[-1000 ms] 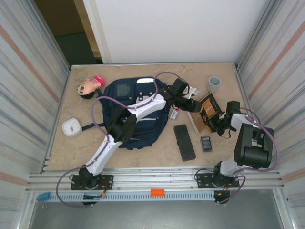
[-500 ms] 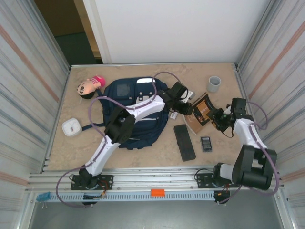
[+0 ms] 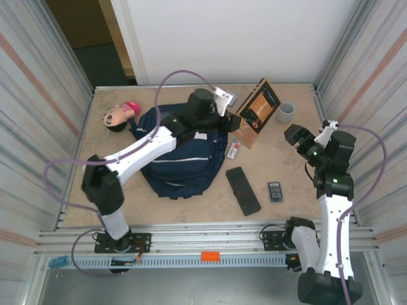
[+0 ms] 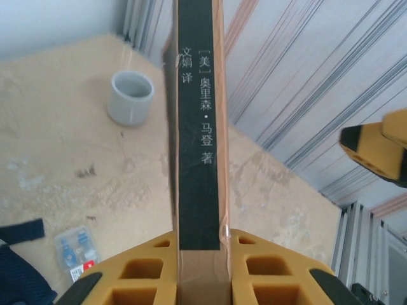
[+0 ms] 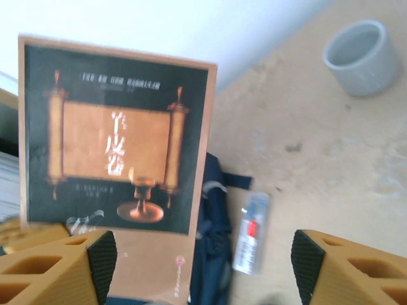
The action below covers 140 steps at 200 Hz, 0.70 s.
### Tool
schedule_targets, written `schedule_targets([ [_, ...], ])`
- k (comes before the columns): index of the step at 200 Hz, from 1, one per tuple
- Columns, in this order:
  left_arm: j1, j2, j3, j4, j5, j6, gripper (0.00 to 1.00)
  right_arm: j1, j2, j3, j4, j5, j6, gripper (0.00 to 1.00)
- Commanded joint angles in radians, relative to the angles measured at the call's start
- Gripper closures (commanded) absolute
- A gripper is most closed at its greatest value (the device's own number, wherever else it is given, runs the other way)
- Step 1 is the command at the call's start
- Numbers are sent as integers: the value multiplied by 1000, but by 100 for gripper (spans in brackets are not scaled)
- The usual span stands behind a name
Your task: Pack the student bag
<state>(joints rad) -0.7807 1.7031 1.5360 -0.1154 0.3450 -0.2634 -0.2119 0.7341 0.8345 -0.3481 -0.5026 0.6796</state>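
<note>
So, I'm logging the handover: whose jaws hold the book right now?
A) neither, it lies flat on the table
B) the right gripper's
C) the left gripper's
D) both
C: the left gripper has its jaws clamped on the book, while the right gripper stands open and apart from it.

The left arm reaches from seven toward one o'clock, left gripper point(image 3: 234, 116) clamping a book point(image 3: 257, 109); the right arm rises at four o'clock, right gripper point(image 3: 312, 135) spread wide.
</note>
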Motion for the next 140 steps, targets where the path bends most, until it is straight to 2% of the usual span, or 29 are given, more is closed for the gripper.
schedule_targets([
  [1, -5, -146, -132, 193, -13, 13, 100, 48, -7, 10, 176, -69, 92, 24],
  [23, -2, -263, -249, 247, -65, -20, 100, 143, 24, 30, 207, -57, 75, 21],
  [46, 5, -357, -325, 233, -67, -33, 100, 273, 64, 35, 254, 7, 37, 19],
  [73, 61, -457, -435, 302, -4, -143, 100, 409, 67, 20, 295, 83, -15, 17],
  [93, 70, -523, -493, 328, 3, -167, 100, 466, 17, -48, 372, 126, -11, 15],
  [103, 70, -552, -512, 326, 5, -164, 100, 483, -2, -76, 395, 135, 9, 11],
  [140, 69, -640, -558, 317, 48, -150, 100, 548, -8, -124, 470, 90, 54, 7],
])
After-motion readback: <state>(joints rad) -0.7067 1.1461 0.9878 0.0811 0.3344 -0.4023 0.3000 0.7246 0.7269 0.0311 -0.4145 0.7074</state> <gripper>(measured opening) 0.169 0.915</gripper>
